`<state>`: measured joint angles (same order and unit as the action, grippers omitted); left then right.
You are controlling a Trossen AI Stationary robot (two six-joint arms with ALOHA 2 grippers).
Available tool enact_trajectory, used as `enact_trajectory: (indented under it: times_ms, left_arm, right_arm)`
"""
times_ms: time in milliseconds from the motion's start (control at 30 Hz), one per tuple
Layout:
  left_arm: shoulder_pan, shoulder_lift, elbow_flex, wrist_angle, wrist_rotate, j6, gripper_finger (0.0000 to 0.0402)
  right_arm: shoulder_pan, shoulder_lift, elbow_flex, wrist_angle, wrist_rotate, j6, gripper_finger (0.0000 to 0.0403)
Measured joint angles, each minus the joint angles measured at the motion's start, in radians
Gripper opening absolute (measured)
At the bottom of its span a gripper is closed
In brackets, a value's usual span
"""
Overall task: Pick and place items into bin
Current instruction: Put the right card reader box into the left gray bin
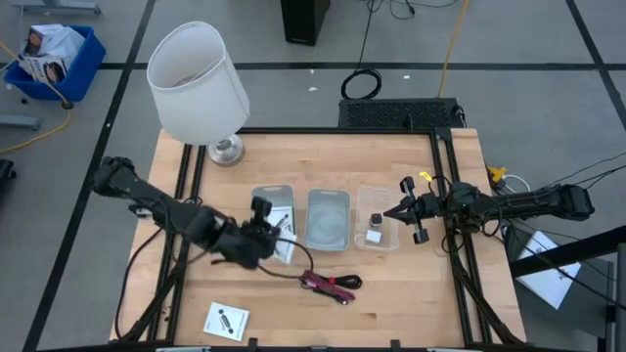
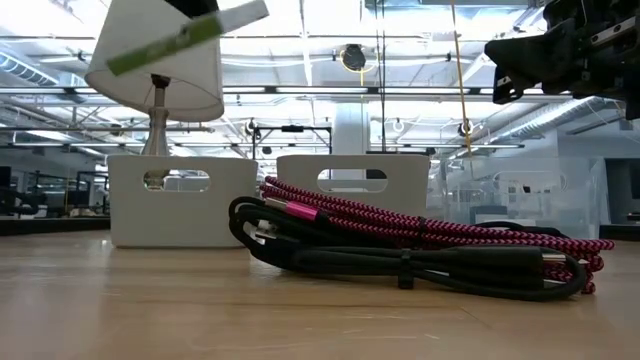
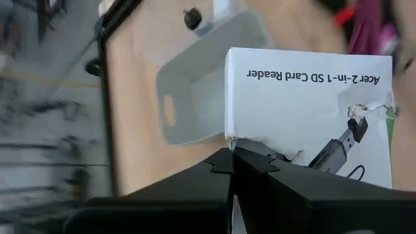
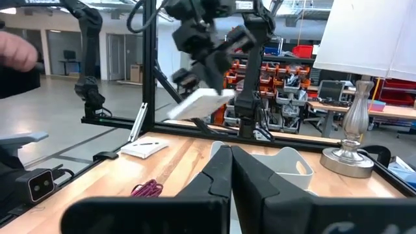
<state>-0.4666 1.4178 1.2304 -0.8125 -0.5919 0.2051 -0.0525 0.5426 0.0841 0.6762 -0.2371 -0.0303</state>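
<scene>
My left gripper [image 1: 268, 235] is shut on a white card box [image 3: 305, 104] printed "Acer 2-in-1 SD Card Reader", above the table by the left grey bin [image 1: 272, 203]. The box also shows in the air in the right wrist view [image 4: 201, 103] and the low view [image 2: 190, 38]. A second white card [image 1: 227, 320] lies flat near the table's near edge. The coiled red-and-black cable [image 1: 329, 284] lies on the table in front of the bins. A tiny black cube [image 1: 376, 217] and a tiny white block [image 1: 374, 235] sit in the clear bin [image 1: 378, 244]. My right gripper [image 1: 404, 210] is shut and held above the table just right of that bin. My left gripper pinches the card box between its two fingers at the middle of one edge [image 3: 229, 142], coming from the table's left. The box is lifted clear of the table and sits tilted in the hold.
Three bins stand in a row mid-table: the left grey one, a middle grey one [image 1: 329, 217] and the clear one. A white-shaded lamp [image 1: 199, 83] stands at the far left corner. Black frame rails [image 1: 445, 176] run along the table's right side. Bare wood lies near the cable.
</scene>
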Motion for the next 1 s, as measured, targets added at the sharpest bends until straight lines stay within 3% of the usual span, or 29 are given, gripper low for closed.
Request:
enact_trajectory:
  times_ms: [233, 433, 633, 1000]
  left_arm:
    - [0.192, 0.005, 0.0, -0.083, 0.059, 0.471, 0.0002]
    - [0.293, 0.036, 0.001, -0.057, 0.098, 0.743, 0.0002]
    - [0.363, 0.064, 0.001, -0.079, 0.265, 0.85, 0.0002]
    - [0.394, 0.178, 0.002, -0.077, 0.329, 0.97, 0.0002]
  right_arm:
    - [0.0, 0.0, 0.0, -0.023, 0.0, 0.014, 0.0]
    - [0.0, 0.0, 0.0, -0.043, 0.0, 0.019, 0.0]
    - [0.0, 0.0, 0.0, -0.045, 0.0, 0.018, 0.0]
    - [0.0, 0.002, 0.0, -0.051, 0.002, -0.004, 0.0]
